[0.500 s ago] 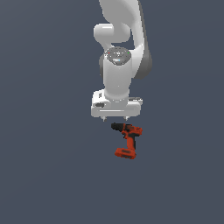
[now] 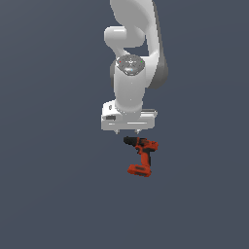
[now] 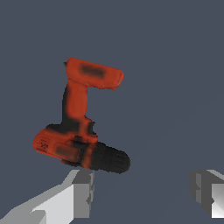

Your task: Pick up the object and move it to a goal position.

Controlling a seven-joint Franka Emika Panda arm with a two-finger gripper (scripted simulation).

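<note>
Tool: my tool point(image 3: 142, 192) hangs wide apart and holds nothing; both fingers point(image 3: 81, 194) show in the wrist view with a broad gap between them.
Drill: the drill point(image 2: 141, 155) lies on its side on the grey table point(image 2: 48, 194), just below my tool in the exterior view and not touching it.
Lie: black nose point(image 3: 109, 159) points toward the exterior view's left; the flat red base point(image 3: 94, 74) sits at the far end of the grip, away from my fingers.
Relation: in the wrist view the nose and motor body lie near one finger; the drill is off to one side, not centred in the gap.
Handling, judged: rigid hard shell, no give, not fragile. Weight probably sits in the motor body and base, so a hold at one end could let it swing.
Hold, judged: across the narrow red grip point(image 3: 76, 103) between body and base, with flat sides for my pads.
Risk, judged: smooth casing may slip; the rounded nose is a poor seat.
</note>
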